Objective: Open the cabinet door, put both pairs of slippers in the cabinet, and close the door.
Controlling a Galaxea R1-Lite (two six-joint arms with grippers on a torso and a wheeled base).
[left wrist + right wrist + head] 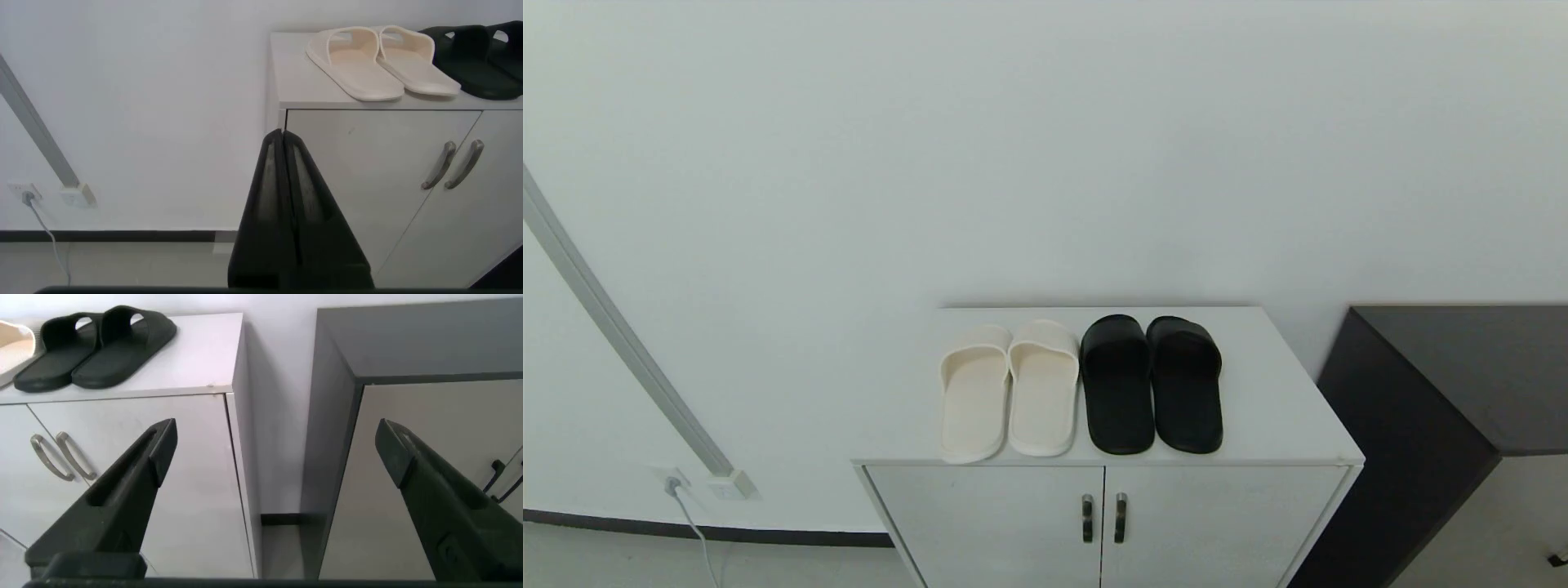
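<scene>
Slippers of cream rubber sitting atop white two-door cabinet, just beside black rubber slippers, doors below shut | left gripper hovering before cabinet's left edge, fingers pressed together | right gripper hovering by cabinet's right corner, fingers spread, probably readying for metal handles

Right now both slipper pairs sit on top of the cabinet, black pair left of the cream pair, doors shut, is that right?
One slip: the head view shows the black pair right of the cream pair, not left. Both pairs do sit on top of the cabinet, and its doors are shut.
</scene>
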